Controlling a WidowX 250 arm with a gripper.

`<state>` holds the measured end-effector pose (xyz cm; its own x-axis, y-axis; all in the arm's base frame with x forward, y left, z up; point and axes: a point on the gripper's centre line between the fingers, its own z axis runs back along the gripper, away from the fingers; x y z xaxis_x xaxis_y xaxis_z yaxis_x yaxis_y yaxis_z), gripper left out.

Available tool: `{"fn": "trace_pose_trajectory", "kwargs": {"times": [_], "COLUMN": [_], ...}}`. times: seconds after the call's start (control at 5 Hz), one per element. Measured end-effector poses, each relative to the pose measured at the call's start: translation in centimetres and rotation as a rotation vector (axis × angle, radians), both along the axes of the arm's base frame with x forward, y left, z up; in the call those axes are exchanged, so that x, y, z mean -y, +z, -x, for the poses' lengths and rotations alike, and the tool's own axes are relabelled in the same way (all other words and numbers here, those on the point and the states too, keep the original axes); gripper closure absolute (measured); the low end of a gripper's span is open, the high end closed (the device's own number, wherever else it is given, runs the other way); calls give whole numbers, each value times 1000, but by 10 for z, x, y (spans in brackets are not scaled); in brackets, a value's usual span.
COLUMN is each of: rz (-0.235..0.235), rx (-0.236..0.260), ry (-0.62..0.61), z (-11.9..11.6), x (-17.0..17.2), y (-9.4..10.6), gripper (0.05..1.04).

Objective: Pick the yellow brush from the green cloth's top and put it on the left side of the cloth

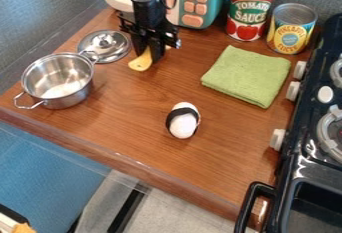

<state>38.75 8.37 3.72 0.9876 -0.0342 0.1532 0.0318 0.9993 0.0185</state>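
The gripper hangs low over the back left part of the wooden counter, in front of the toy microwave. Right at its tips is the yellow brush, its rounded end showing on the near-left side; the rest is partly hidden by the gripper. Whether the brush is held or rests on the counter, I cannot tell. The folded green cloth lies flat at the right, well apart from the brush, which is to its left.
A metal pot and its lid stand left of the gripper. A white egg with a black band sits mid-counter. Two cans are behind the cloth, a teal microwave at the back, a black stove on the right.
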Motion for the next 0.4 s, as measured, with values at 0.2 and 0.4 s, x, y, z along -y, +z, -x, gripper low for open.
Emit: {"fn": "trace_pose_trajectory", "kwargs": {"times": [0.2,0.4], "rz": [-4,-3], "rx": [-1,-30], "ry": [-9,-30], "z": [-1,3], "x": [5,5], "y": [0,1], "gripper": [366,106]}}
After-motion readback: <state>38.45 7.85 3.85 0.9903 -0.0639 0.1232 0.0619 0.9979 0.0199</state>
